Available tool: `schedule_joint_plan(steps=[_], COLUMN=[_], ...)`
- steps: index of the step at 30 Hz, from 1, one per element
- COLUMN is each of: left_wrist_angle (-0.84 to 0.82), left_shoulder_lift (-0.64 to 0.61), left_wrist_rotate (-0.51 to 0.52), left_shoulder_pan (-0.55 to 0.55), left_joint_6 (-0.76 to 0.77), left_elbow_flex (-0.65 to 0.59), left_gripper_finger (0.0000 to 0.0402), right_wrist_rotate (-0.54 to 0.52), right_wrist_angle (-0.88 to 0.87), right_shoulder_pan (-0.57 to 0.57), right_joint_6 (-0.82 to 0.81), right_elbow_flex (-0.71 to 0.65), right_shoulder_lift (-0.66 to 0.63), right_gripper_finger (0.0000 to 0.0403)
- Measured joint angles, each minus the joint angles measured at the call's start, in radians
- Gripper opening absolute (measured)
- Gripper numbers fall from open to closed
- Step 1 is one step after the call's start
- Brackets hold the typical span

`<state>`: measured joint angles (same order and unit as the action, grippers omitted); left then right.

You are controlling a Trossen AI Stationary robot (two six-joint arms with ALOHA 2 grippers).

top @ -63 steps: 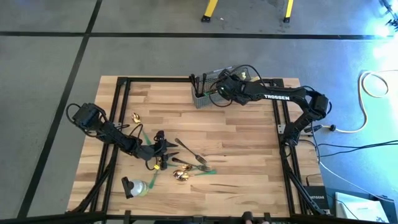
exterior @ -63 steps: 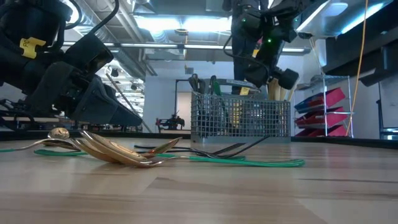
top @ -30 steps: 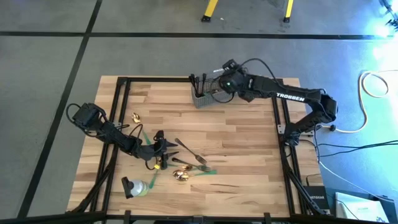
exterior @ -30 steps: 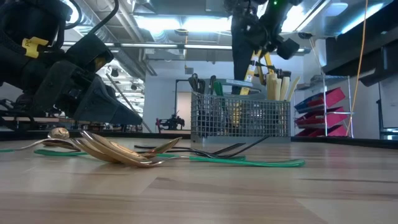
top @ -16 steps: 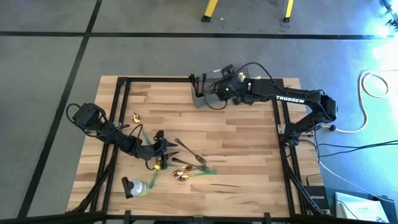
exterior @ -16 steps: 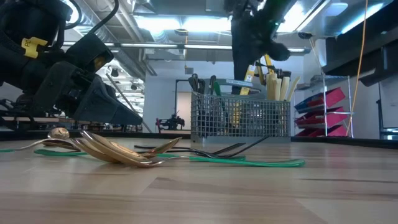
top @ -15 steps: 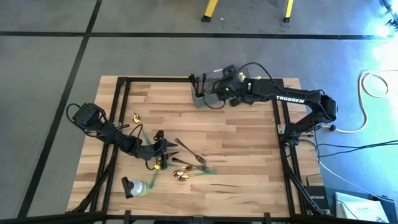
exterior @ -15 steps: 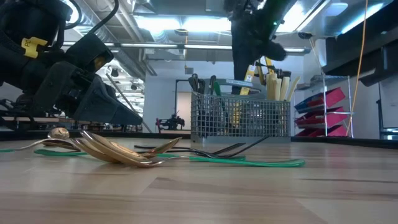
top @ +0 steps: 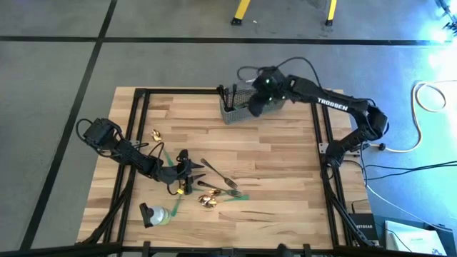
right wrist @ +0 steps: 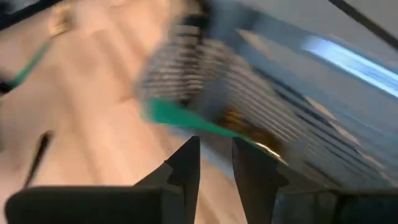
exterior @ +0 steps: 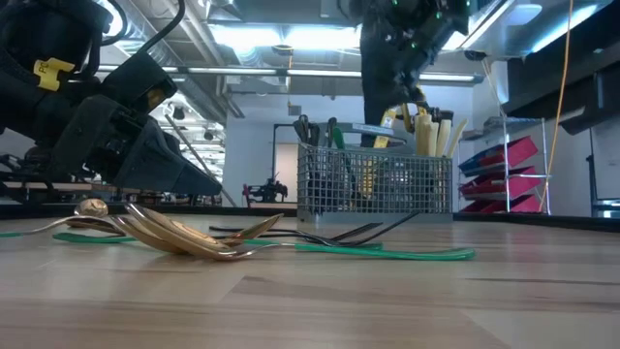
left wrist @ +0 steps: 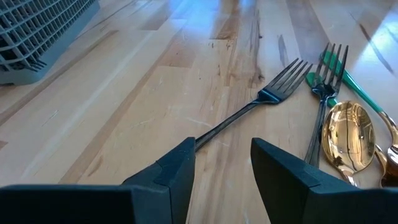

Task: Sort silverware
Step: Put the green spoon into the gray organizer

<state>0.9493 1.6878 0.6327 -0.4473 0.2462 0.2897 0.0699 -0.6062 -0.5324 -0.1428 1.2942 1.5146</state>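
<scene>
Cutlery on the table: I see loose forks (top: 218, 173) and gold spoons (top: 209, 200) lying in a tangle near the middle-left of the table (top: 285, 185), with more pieces standing in the wire basket (top: 239, 108) at the far edge.
Left claw: my left gripper (left wrist: 221, 163) sits low just beside the pile, its jaws partly apart and empty, above the table near the thin handle of a dark fork (left wrist: 273, 87).
Right claw: my right gripper (top: 255, 107) hangs over the basket; its jaws stand narrowly apart, and I cannot tell whether they hold anything.
Handling: I judge these pieces light, stiff and slick; polished metal lying flat gives little to bite on.
Where to grip: I would take the fork by the middle of its handle, clear of the tines and of the spoon (left wrist: 348, 134) beside it.
Hard to make out: the right wrist view is smeared; a green strip (right wrist: 186, 118) crosses it near the basket.
Hidden: the basket's compartments are covered by the right arm from above, so I cannot tell which holds what.
Overlap: the spoons lie stacked, so I cannot count them.
</scene>
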Motion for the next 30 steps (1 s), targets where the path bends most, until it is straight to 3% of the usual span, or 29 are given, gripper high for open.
schedule_joint_plan(steps=[6, 12, 20, 30], left_wrist_angle=[0.0, 0.001, 0.0, 0.001], left_shoulder_lift=[0.0, 0.0, 0.0, 0.0], left_wrist_rotate=[0.0, 0.0, 0.0, 0.0], left_shoulder_pan=[0.002, 0.003, 0.003, 0.003], left_joint_6=[-0.003, -0.003, -0.006, -0.01], left_elbow_flex=[0.0, 0.0, 0.0, 0.0], left_gripper_finger=[0.0141, 0.0141, 0.0141, 0.0141], right_wrist_rotate=[-0.005, -0.011, -0.128, -0.213], right_wrist_angle=[-0.082, -0.094, -0.109, -0.158], right_shoulder_pan=[-0.086, -0.074, -0.054, -0.012], right_joint_6=[-0.046, -0.045, -0.042, 0.114], right_elbow_flex=[0.0, 0.0, 0.006, 0.014], right_shoulder_lift=[0.015, 0.058, 0.102, 0.105], right_gripper_finger=[0.0075, 0.0075, 0.0076, 0.0076])
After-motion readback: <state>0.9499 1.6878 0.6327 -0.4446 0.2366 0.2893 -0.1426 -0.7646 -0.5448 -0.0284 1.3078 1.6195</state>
